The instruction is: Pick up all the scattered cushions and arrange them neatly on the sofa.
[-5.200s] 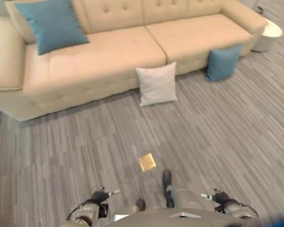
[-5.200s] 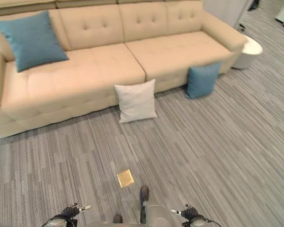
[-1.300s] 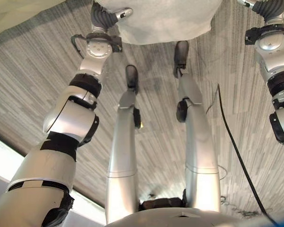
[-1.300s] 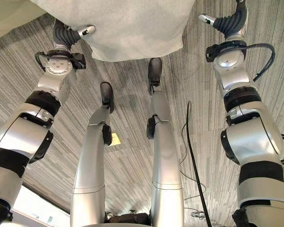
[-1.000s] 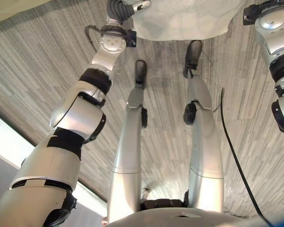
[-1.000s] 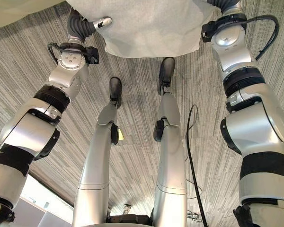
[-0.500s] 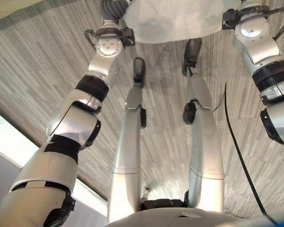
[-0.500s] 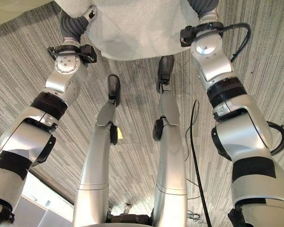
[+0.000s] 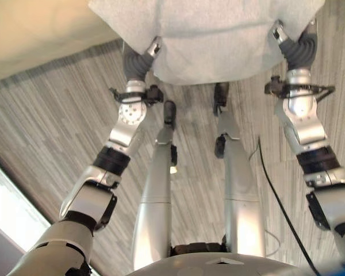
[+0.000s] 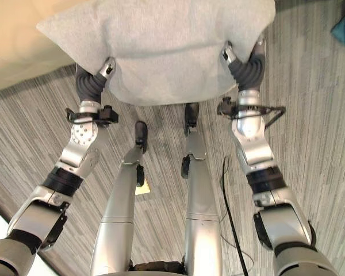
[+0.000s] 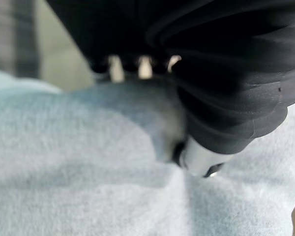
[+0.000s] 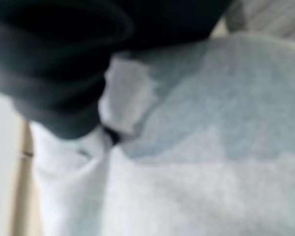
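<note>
While both robot hands (left, right) grip it, white cushion hangs

Grey striped carpet floor runs up to a beige sofa at upper left.

Grey striped carpet floor w/ small yellow square (flat, btwn the legs)

We looked down from the robot's head with two eyes set close together. Both saw the same white cushion, carpet floor and sofa edge. Each wrist camera sat very close, looking along its own hand straight into that cushion's cloth.
</note>
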### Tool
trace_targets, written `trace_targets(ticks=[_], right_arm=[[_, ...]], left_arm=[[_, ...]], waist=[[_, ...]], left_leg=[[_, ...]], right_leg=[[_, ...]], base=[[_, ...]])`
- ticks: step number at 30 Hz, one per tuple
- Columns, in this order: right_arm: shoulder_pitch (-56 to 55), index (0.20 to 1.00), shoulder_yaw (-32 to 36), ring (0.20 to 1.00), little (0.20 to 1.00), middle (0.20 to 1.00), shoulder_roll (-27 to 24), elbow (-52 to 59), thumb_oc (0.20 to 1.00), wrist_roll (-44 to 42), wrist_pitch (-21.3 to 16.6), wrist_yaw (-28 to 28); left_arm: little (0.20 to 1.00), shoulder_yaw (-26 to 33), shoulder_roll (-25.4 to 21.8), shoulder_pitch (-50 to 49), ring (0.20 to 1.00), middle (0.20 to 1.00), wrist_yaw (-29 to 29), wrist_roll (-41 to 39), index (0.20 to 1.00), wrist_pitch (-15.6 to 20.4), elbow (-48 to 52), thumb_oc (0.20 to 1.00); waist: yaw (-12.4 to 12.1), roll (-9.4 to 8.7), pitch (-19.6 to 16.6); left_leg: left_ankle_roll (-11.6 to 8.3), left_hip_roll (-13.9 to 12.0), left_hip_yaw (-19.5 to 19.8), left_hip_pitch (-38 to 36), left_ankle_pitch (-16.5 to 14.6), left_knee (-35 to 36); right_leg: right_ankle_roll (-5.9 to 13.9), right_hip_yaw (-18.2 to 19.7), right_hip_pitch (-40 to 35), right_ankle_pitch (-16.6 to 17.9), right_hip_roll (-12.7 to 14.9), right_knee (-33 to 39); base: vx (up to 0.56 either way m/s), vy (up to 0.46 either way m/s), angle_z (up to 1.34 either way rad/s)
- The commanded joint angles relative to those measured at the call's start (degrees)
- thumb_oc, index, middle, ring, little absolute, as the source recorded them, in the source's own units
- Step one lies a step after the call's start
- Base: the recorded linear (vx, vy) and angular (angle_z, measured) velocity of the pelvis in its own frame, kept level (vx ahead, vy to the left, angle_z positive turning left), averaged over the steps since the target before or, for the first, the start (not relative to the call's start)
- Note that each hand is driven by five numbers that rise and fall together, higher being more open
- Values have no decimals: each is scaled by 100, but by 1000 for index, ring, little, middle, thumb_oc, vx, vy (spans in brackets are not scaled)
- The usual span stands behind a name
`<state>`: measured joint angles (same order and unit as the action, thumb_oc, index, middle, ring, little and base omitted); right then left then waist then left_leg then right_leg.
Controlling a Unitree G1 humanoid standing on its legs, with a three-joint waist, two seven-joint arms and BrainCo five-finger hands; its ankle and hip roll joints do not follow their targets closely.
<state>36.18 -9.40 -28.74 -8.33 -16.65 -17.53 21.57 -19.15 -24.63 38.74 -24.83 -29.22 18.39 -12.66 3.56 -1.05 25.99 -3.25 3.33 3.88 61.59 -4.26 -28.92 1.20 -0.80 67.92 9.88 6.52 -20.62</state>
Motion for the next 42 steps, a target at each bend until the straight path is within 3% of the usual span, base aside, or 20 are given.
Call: trace_targets(ticks=[1,10,14,20,29,35,37,40,42], right_arm=[[62,200,-78,200,200,200,362,617,200,58,-796,-284],[-1226,200,-211,200,200,200,282,1239,200,727,-532,-499],[-1822,200,-364,200,200,200,241,1165,200,976,-304,-729],[-2536,200,-264,200,200,200,188,990,200,1154,-126,-889],[-3209,200,29,200,200,200,117,934,200,1196,-14,-1041],[-3345,200,81,200,200,200,82,756,200,1122,21,-1056],[-3393,200,118,200,200,200,65,671,200,1145,53,-1051],[-3445,200,79,200,200,200,153,420,200,1131,122,-1054],[-3456,200,85,200,200,200,179,356,200,1104,117,-1056]], left_arm=[[200,184,178,-66,200,200,141,636,200,615,560,200],[200,317,125,-1475,200,200,571,690,200,646,1234,200],[200,284,157,-2161,200,200,892,573,200,573,1149,200],[200,387,226,-2895,200,200,1143,461,200,402,948,200],[200,598,256,-3509,200,200,1362,445,200,182,587,200],[200,521,385,-3477,200,200,1518,269,200,95,392,200],[200,463,412,-3461,200,200,1558,276,200,50,360,200],[200,423,479,-3550,200,200,1616,332,200,-10,323,200],[200,414,480,-3579,200,200,1635,352,200,-27,332,200]], waist=[[85,133,-392],[-9,41,-690],[-58,12,-968],[-64,-11,-1415],[-86,-40,-1810],[-108,-185,-1774],[-71,-245,-1770],[-138,-302,-1854],[-130,-287,-1917]], left_leg=[[-91,-61,353,-511,466,903],[-147,-145,417,-2606,563,1752],[-178,-252,412,-3824,702,2347],[-224,-374,369,-4895,773,2930],[-370,-581,409,-5611,771,2885],[-561,-577,469,-5386,1123,1971],[-482,-594,268,-5261,1109,1680],[-163,-126,215,-5277,571,1938],[-83,-55,115,-5335,599,2213]], right_leg=[[525,-126,-552,-952,2,-611],[500,-318,-2657,-889,-47,307],[522,-416,-3989,-823,-125,941],[570,-479,-5129,-774,-267,1602],[443,-441,-6021,-994,-455,1850],[310,-534,-6405,-1049,-536,1995],[256,-610,-6472,-1070,-511,1974],[272,-544,-6572,-1063,-524,2052],[298,-527,-6590,-1052,-573,2092]], base=[[4,13,-4],[52,-7,0],[128,0,-3],[126,-12,-5],[86,-69,5],[-5,-115,15],[2,-79,38],[86,-44,43],[101,1,-18]])
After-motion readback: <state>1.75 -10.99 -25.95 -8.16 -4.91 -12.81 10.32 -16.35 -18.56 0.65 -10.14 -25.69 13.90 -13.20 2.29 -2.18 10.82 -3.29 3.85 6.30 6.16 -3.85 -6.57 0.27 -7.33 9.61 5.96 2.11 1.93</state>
